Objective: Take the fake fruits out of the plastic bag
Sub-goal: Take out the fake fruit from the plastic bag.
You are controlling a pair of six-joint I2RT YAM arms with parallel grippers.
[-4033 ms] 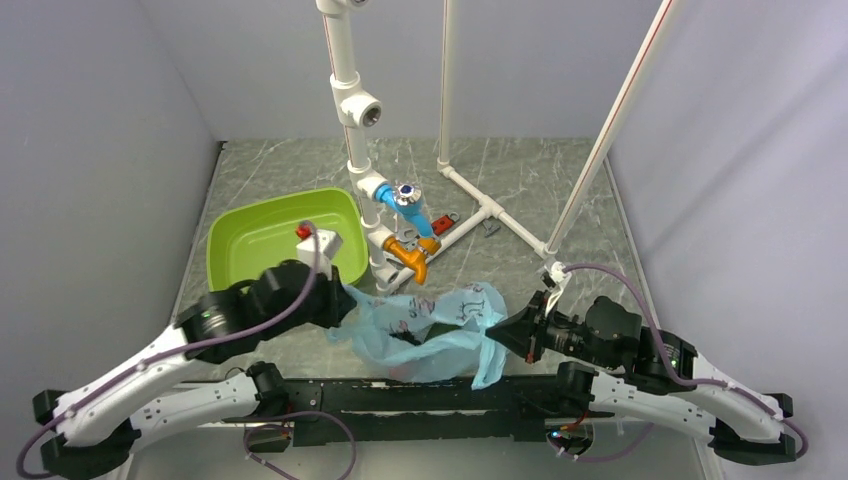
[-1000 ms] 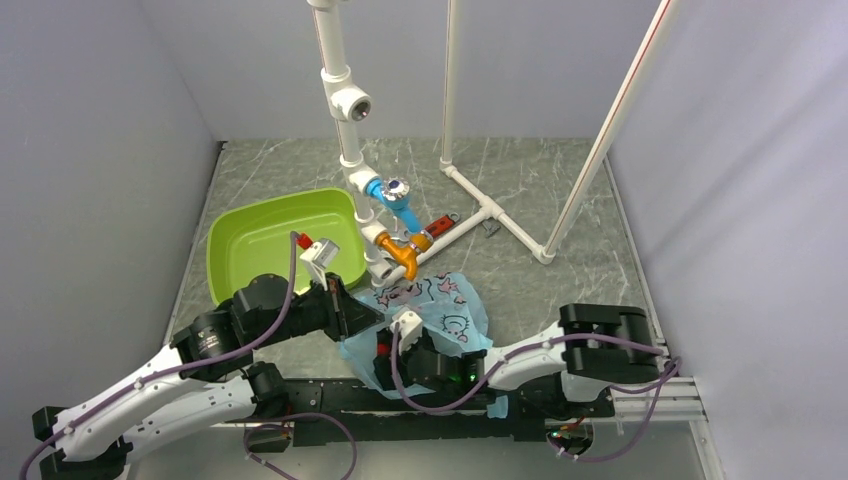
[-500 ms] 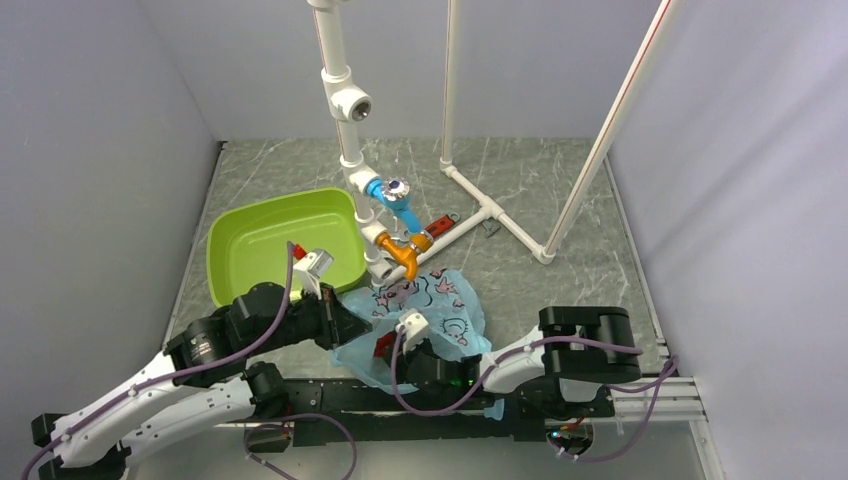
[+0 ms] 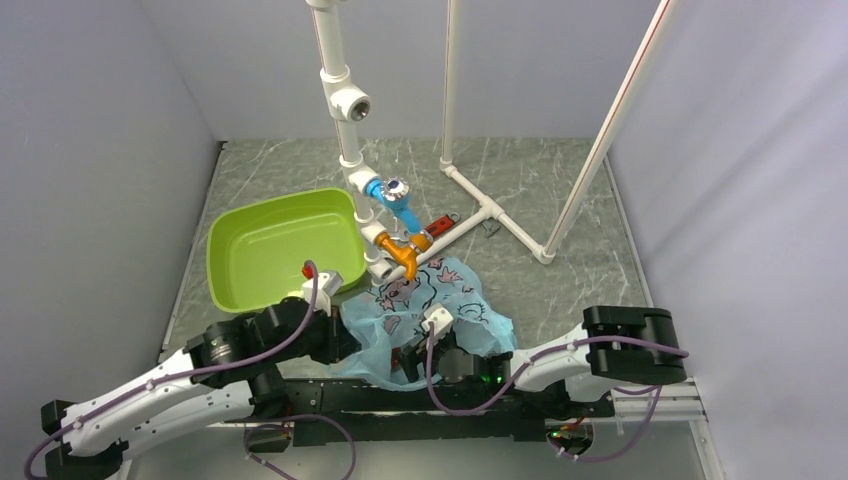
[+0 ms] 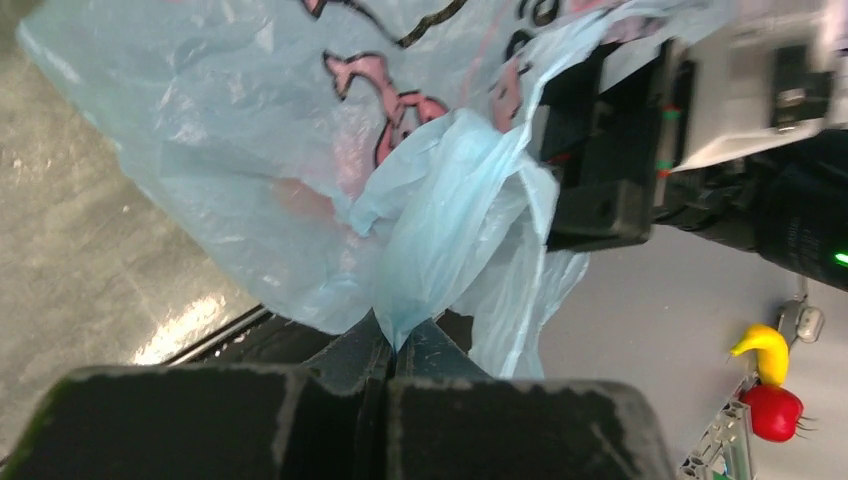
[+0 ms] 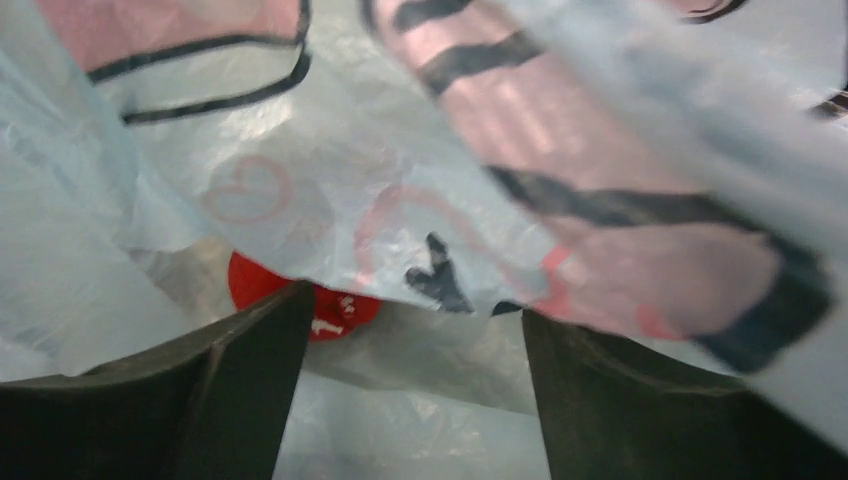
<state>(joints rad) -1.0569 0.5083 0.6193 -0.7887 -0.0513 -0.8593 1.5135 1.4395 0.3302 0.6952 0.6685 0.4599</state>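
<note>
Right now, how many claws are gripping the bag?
1. The left claw is shut on a bunched fold of the plastic bag, at its left edge. The right claw is open, pushed among the film, gripping nothing visible.

On my right wrist feed, the thin translucent light-blue plastic bag [image 6: 330, 200] with pink-and-black motifs fills the frame, partly blurred; the right gripper [image 6: 415, 315] has its dark fingers [image 6: 220, 400] spread apart below; a small red rounded object [image 6: 262, 285] peeks between them under the film.

A lime-green tub [image 4: 262, 250] sits just beside a white pipe frame [image 4: 346, 130].
</note>
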